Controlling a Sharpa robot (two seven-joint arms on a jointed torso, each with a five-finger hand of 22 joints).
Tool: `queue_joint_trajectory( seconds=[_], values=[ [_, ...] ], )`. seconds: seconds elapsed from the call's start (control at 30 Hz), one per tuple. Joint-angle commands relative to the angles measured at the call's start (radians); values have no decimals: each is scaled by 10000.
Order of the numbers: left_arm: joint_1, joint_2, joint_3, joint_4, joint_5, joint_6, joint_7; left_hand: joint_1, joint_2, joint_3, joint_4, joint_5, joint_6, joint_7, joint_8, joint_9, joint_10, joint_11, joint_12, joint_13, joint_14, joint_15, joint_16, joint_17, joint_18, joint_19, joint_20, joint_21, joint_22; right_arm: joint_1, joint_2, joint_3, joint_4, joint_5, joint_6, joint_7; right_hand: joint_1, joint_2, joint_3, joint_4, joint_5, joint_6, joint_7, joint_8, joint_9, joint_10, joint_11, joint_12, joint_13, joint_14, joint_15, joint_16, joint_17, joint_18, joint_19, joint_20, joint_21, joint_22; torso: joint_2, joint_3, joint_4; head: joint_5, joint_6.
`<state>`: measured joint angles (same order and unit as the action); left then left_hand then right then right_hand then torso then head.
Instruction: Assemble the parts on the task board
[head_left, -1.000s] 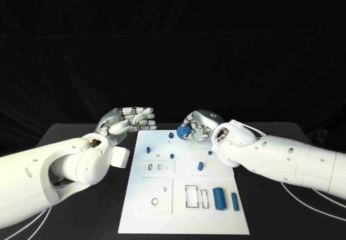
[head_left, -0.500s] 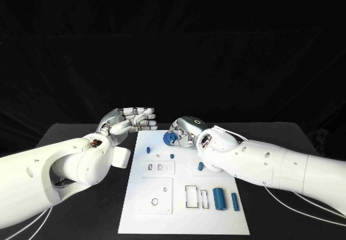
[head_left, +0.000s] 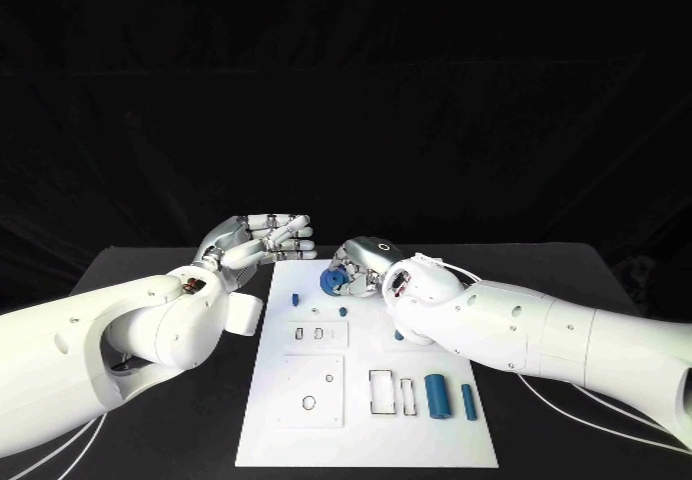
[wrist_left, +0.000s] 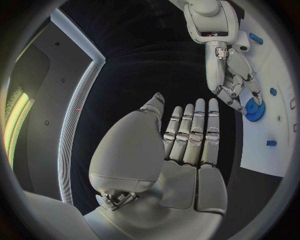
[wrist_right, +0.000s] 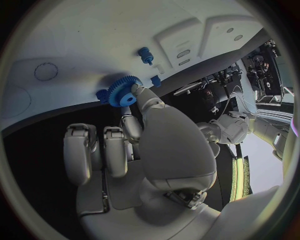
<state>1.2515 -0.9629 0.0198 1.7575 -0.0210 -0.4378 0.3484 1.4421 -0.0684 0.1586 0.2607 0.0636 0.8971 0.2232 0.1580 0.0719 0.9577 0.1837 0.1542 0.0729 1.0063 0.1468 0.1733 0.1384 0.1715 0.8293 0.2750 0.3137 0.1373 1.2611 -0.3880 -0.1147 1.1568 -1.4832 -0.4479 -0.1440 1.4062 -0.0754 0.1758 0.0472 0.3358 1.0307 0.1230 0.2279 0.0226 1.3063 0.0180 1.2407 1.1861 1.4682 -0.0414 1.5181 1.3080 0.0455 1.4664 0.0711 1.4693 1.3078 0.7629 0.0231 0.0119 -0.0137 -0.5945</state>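
My right hand (head_left: 371, 262) pinches a blue gear (head_left: 335, 281) just above the far left part of the white task board (head_left: 433, 440). In the right wrist view the gear (wrist_right: 122, 92) sits at the fingertips of that hand (wrist_right: 147, 145), close over the board (wrist_right: 87, 35), near a blue peg (wrist_right: 145, 54). My left hand (head_left: 260, 241) hovers off the board's far left corner, holding nothing. The left wrist view shows its fingers (wrist_left: 190, 135) straight and side by side, and the right hand (wrist_left: 232, 80) with the gear (wrist_left: 254, 109) beyond them.
A blue peg (head_left: 296, 298) and two small blue pieces (head_left: 343, 310) (head_left: 400, 335) stand on the board. Two blue cylinders (head_left: 438, 397) (head_left: 469, 401) lie near its right front, beside rectangular slots (head_left: 382, 392).
My right hand has carried the gear leftward and slightly nearer along the board's far end. The left hand has stayed in place.
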Motion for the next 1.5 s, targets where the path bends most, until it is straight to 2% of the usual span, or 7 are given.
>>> queue_joint_trajectory(
  seconds=[0.03,0.57,0.87,1.3,1.37,1.4,1.5],
  values=[
    [13,26,9,16,-39,142,52,103,15,-24,-18,-18,-23,84,-68,-8,-46,19,-43,0,-68,0,-42,15,107,-40,13,37,-12,-13,86,-4,-149,-238,293,-152,-190,-19,429,379,-80,37,-132,229,1418,-27,99,-62,-34,792,18,30,1537,-117,122,-13,-11,1565,1,1,14,7,5],
    [14,9,9,7,-39,153,41,112,19,-22,-23,-18,-25,86,-73,-8,-48,20,-48,1,-75,3,-51,18,104,-56,18,32,-16,-45,272,-13,-497,-226,638,-147,-724,-404,625,530,-311,-797,252,-493,1114,-678,432,-787,-727,756,296,-31,1418,-56,-62,219,-241,1388,-2,-3,14,22,-22],
    [14,-16,9,13,-39,147,37,112,19,-22,-23,-18,-25,86,-73,-8,-48,20,-48,1,-75,3,-51,18,104,-56,18,32,-16,-46,190,-14,-406,-261,784,-175,-751,-412,643,519,-314,-565,207,-420,1125,-545,408,-631,-565,764,298,-12,1460,-67,-22,253,-202,1439,-2,0,-13,34,-45],
    [14,-21,9,14,-39,146,28,112,19,-22,-23,-18,-25,86,-73,-8,-48,20,-48,1,-75,3,-51,18,104,-56,18,32,-16,-46,97,-13,-275,-293,520,-198,-842,-496,597,537,-346,-623,224,-496,1078,-623,419,-719,-654,746,299,-47,1388,-53,-52,261,-244,1409,1,7,1,29,-65],
    [14,-22,9,13,-39,144,25,112,19,-22,-23,-18,-25,86,-73,-8,-48,20,-48,1,-75,3,-51,18,104,-56,18,32,-16,-46,93,-13,-273,-284,478,-179,-962,-590,486,576,-557,-941,297,-706,979,-696,487,-784,-717,742,344,-53,1381,-50,-66,287,-267,1398,1,6,-3,31,-63],
    [14,-23,9,13,-39,144,22,112,19,-22,-23,-18,-25,86,-73,-8,-48,20,-48,1,-75,3,-51,18,104,-56,18,32,-16,-46,92,-13,-272,-269,462,-161,-1046,-655,359,611,-718,-1339,397,-967,868,-760,571,-824,-758,747,411,-42,1406,-52,-68,329,-276,1397,0,5,-6,29,-60],
    [14,-23,9,14,-39,146,15,123,25,-18,-28,-18,-26,86,-79,-8,-52,22,-55,0,-83,6,-61,21,102,-73,23,26,-20,-46,88,-13,-267,-234,475,-131,-1195,-711,91,717,-759,-1711,528,-1270,748,-826,697,-837,-780,753,521,-27,1436,-55,-63,419,-280,1408,-1,4,-4,14,-52]
  ],
)
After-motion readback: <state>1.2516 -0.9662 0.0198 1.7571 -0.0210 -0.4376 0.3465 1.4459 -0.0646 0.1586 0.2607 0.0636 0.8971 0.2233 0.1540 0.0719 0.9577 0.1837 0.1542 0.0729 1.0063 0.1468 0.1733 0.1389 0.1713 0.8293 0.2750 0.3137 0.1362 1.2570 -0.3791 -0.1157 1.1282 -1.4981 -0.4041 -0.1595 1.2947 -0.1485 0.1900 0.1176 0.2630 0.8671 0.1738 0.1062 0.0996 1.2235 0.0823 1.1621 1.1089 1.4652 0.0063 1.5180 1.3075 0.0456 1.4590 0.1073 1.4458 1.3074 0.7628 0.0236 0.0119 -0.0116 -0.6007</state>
